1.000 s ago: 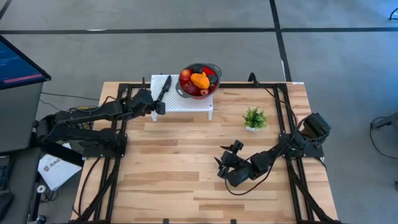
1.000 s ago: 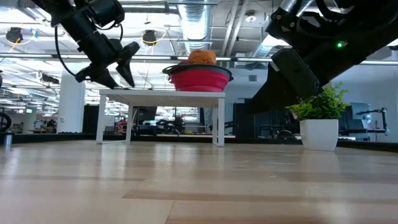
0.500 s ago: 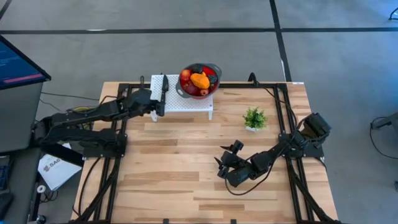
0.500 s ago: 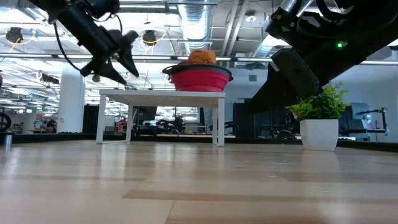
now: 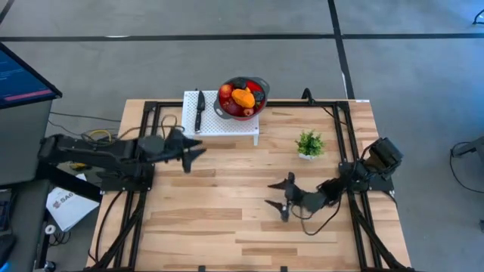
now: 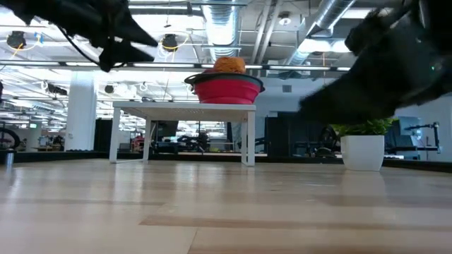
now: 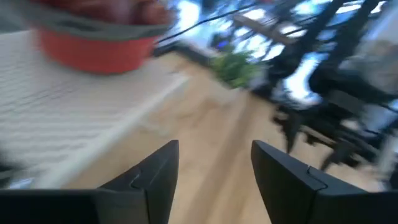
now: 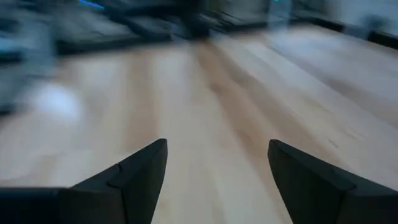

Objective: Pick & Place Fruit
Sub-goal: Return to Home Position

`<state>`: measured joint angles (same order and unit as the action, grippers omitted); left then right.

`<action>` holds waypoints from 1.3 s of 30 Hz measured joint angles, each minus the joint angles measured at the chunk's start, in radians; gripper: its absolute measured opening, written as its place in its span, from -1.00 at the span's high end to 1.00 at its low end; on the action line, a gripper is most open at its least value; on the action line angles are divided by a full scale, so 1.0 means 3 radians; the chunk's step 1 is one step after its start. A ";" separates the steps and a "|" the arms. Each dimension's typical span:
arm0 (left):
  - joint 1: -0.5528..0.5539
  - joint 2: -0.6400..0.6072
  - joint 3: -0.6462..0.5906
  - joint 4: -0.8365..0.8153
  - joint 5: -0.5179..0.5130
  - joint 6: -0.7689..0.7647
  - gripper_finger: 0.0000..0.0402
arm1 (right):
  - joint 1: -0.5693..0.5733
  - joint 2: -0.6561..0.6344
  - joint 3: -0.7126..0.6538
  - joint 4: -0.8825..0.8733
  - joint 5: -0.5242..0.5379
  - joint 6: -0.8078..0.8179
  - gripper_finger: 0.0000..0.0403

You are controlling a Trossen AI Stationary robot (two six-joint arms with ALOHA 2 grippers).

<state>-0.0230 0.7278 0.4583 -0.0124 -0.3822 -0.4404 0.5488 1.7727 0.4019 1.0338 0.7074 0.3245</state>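
The fruit (image 5: 242, 97) sits heaped in the red strainer bowl (image 6: 224, 92) at the right end of the white shelf (image 5: 227, 125). A yellow-orange piece lies on top with red and dark pieces around it, and no produce lies loose on the counter (image 5: 212, 219). In the low view the pile crowns above the bowl's rim. The black-handled knife (image 5: 200, 110) lies on the shelf beside the bowl, apart from it. The left gripper (image 5: 195, 151) hangs over the counter near the shelf's front edge. Its fingers (image 7: 158, 174) are released and spread with nothing between them, aimed past the bowl toward the small potted plant (image 5: 309, 143). The right gripper (image 5: 278, 195) is low over the middle of the counter, well apart from the shelf, its fingers (image 8: 137, 174) likewise parted and empty. With both grippers empty and clear of the shelf, I judge the placing finished and the arms due only to fold to rest. The remaining risk is a link brushing the plant or the shelf.
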 joint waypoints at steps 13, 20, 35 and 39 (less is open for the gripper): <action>-0.0532 0.0069 -0.0576 0.1355 -0.0152 0.0216 0.11 | -0.1045 -0.1427 -0.1227 0.1017 -0.1695 -0.0465 -0.36; -0.0532 0.0069 -0.0650 0.1391 -0.0217 0.0149 0.10 | -0.1270 -0.2580 -0.1284 -0.0212 -0.2010 -0.0469 -0.36; -0.0532 0.0070 -0.0726 0.1425 -0.0282 0.0043 0.12 | -0.1353 -0.4919 -0.1283 -0.2882 -0.2135 -0.0645 -0.36; -0.0532 0.0069 -0.0726 0.1437 -0.0282 0.0043 0.12 | -0.1411 -0.5610 -0.1281 -0.3454 -0.2142 -0.0677 -0.36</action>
<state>-0.1825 0.7486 0.2405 0.4187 -0.4667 -0.4274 0.1254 0.0896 0.0177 -0.0025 0.0649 0.1215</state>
